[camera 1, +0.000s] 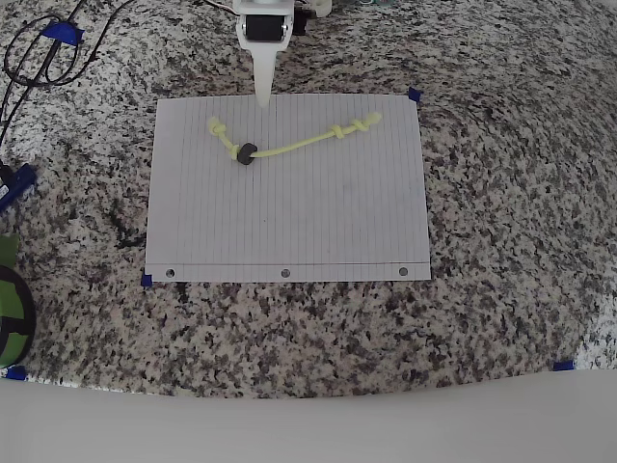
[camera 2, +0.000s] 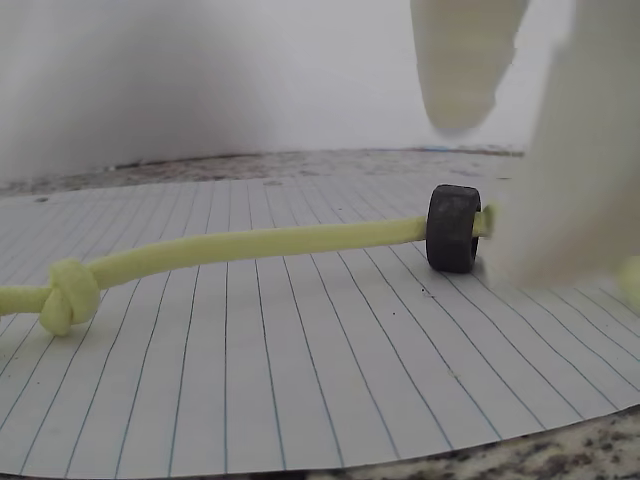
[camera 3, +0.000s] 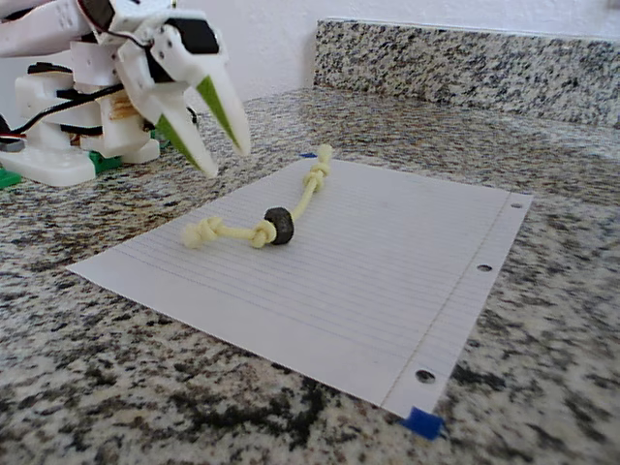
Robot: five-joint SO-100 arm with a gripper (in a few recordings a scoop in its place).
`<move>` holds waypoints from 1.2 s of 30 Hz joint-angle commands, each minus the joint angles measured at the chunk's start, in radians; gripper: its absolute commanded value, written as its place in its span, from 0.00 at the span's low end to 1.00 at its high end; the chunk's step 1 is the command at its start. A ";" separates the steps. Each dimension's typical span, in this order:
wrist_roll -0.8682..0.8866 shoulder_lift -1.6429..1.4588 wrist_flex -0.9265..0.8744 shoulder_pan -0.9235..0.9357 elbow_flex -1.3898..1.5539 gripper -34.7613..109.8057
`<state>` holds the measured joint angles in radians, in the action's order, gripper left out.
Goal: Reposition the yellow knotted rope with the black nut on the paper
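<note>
The yellow knotted rope (camera 1: 299, 143) lies across the far half of the paper (camera 1: 289, 222), with knots near both ends. The black nut (camera 1: 248, 152) sits on the rope close to its left knot in the overhead view. My gripper (camera 1: 262, 98) hovers over the paper's far edge, just beyond the nut, open and holding nothing. In the wrist view the nut (camera 2: 455, 228) stands on edge on the rope (camera 2: 240, 245), below one fingertip and just left of my other, blurred finger (camera 2: 465, 60). The fixed view shows the gripper (camera 3: 225, 162) above the counter, left of the rope (camera 3: 308, 194), nut (camera 3: 279, 225) and paper (camera 3: 387, 281).
Blue tape tabs (camera 1: 415, 95) mark the paper's corners on the speckled granite counter (camera 1: 501, 193). Black cables (camera 1: 29, 58) and a green object (camera 1: 10, 309) lie at the overhead view's left edge. The arm's base (camera 3: 58, 136) stands at the left and a backsplash (camera 3: 465, 63) behind.
</note>
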<state>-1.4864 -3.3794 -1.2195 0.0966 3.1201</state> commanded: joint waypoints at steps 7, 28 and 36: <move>-0.008 -0.028 0.002 -0.011 0.028 0.58; -0.008 -0.029 0.002 -0.011 0.029 0.58; -0.008 -0.029 0.002 -0.011 0.029 0.58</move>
<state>-1.4880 -3.4024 -1.2195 0.0920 3.1493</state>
